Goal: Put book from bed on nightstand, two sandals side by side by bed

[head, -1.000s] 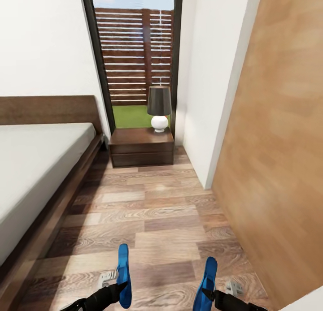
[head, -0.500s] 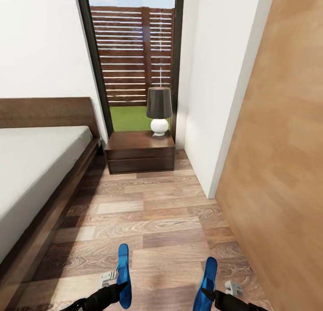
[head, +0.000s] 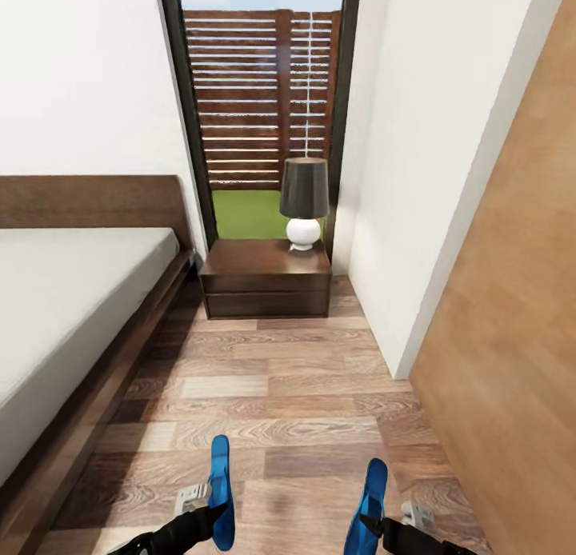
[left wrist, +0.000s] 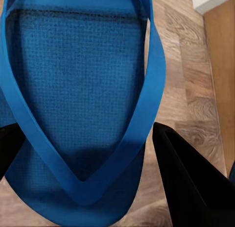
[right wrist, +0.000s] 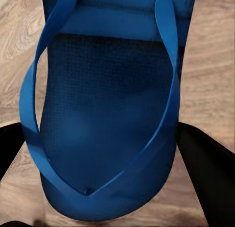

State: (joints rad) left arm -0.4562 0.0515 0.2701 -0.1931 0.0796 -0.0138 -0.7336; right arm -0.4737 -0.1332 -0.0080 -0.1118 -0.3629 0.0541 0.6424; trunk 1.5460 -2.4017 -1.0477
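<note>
gripping one blue sandal in each gripper, beside the bed.

Blk arms — blk fingers, grey wrist brackets.

- My right hand has a bright blue sandal between its two fingers.
- One dark finger presses against one edge of the sole; the other finger sits at the opposite edge.
- The sandal's strap side faces my camera, showing a finely textured, darker blue footbed.
- Two thin blue straps run down from the sides and meet in a V at the toe post, close to my hand.
- Behind the sandal lies the wood-plank floor, in pale and brown grain.
</note>
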